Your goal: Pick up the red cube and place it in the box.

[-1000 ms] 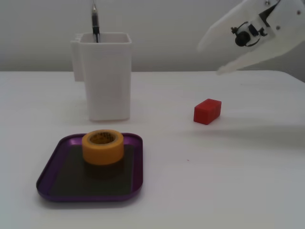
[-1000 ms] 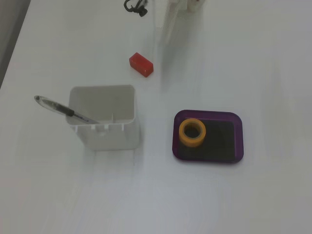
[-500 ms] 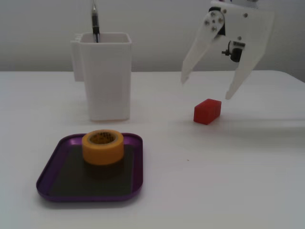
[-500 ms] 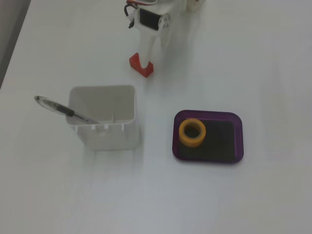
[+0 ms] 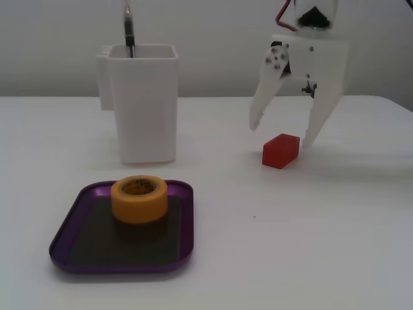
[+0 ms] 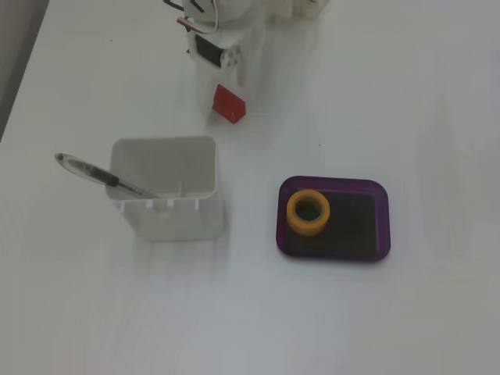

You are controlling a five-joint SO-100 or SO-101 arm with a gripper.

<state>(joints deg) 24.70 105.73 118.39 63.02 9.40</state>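
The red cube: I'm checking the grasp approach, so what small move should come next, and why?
Probably lower the gripper a little further, then shut it. Its jaws stand open on either side of the red cube, which lies on the table with the tips near its top, not yet gripping. The box already holds a yellow tape roll but has room.

A white plastic two-finger gripper [image 5: 282,134] over the desk near the red cube: two long, tapering fingers [image 5: 261,103] beneath a broad white body. Small dark screws cluster on a rounded plate at one finger's hinge, a black part sits above, and a red cable loops at the top. The overhead fixed view shows dark wires.
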